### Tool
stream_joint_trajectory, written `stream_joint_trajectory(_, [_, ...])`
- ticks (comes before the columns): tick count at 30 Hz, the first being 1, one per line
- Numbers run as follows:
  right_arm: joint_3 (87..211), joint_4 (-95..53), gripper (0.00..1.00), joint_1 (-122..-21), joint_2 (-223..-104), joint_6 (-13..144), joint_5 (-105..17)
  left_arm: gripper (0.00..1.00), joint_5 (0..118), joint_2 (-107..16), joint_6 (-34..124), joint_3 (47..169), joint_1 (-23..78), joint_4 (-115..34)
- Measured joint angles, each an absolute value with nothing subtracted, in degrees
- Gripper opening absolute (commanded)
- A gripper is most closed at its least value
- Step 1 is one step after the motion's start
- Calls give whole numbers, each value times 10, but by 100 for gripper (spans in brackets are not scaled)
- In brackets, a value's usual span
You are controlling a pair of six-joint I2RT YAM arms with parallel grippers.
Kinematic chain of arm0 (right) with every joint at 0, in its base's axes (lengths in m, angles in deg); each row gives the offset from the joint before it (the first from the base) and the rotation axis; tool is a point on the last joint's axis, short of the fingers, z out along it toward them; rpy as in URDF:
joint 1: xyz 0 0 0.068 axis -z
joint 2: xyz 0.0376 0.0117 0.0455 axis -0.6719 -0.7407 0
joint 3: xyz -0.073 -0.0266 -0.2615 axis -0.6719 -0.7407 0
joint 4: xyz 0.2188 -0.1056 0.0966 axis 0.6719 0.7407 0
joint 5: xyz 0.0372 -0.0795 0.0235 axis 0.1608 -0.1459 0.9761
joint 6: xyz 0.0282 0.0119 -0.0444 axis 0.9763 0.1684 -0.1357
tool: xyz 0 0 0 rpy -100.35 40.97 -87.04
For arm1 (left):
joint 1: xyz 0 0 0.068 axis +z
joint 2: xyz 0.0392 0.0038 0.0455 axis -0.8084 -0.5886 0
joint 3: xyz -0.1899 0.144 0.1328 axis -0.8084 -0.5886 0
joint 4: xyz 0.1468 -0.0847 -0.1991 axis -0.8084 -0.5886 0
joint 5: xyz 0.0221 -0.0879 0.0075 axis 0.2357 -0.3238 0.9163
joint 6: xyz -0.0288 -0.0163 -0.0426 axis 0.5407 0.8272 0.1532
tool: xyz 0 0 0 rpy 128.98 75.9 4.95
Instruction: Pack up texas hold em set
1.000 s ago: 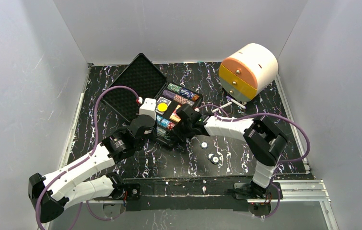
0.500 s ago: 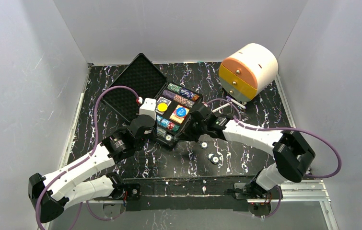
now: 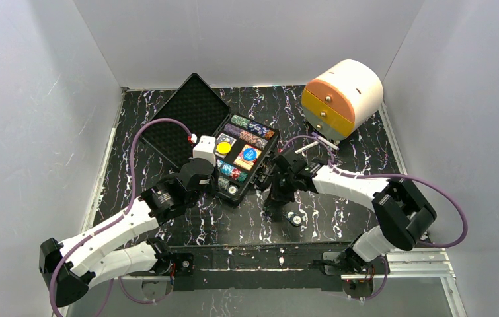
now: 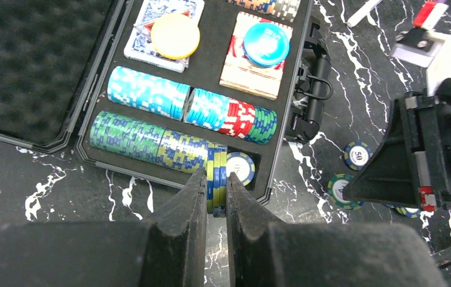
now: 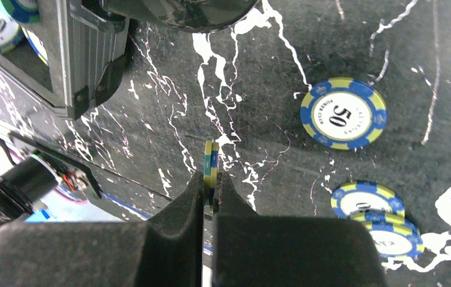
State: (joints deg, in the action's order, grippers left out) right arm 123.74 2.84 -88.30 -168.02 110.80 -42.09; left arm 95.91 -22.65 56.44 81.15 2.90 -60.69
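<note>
The open black case (image 3: pixel 236 150) holds rows of poker chips, two card decks, a yellow disc and a blue disc. My left gripper (image 4: pixel 215 179) is shut on a few blue-and-yellow chips (image 4: pixel 217 194), held on edge well above the near end of the case's front row (image 4: pixel 151 140) and a flat chip (image 4: pixel 240 168) in the slot. My right gripper (image 5: pixel 211 179) is shut on blue-and-yellow chips (image 5: pixel 211 156), held on edge just above the table right of the case. Three loose chips (image 5: pixel 343 113) lie flat nearby, two of them overlapping (image 5: pixel 367 201).
The case's foam-lined lid (image 3: pixel 190 119) lies open at the back left. An orange-and-white drawer unit (image 3: pixel 341 98) stands at the back right, with a white pen (image 3: pixel 322 140) in front of it. The two grippers (image 3: pixel 274 191) are close together at the case's near corner.
My right gripper has moved from over the case to the right, by the loose chips; it now holds chips. The left arm has stayed still.
</note>
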Motion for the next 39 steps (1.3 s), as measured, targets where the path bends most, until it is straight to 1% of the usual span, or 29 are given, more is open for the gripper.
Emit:
stream_joint_trajectory(3, [1216,-11,6,-877,-1685,1072,-396,0,949,-226,571,811,29,-607])
stream_joint_trajectory(7, [1189,-67,14,-865,-1706,1042,-362,0,938,-226,575,811,29,-607])
stream_joint_trajectory(12, [1185,-94,23,-853,-1719,1015,-346,0,923,-226,575,811,29,-607])
stream_joint_trajectory(18, [1185,-93,41,-833,-1719,970,-348,0,903,-229,573,813,29,-603])
stream_joint_trajectory(26, [1188,-46,57,-817,-1697,939,-384,0,882,-241,569,820,29,-592])
stream_joint_trajectory(33, [1269,28,65,-824,-1663,925,-433,0,894,-238,578,820,29,-579])
stream_joint_trajectory(39, [1363,28,76,-885,-1672,905,-452,0,954,-253,594,854,29,-593])
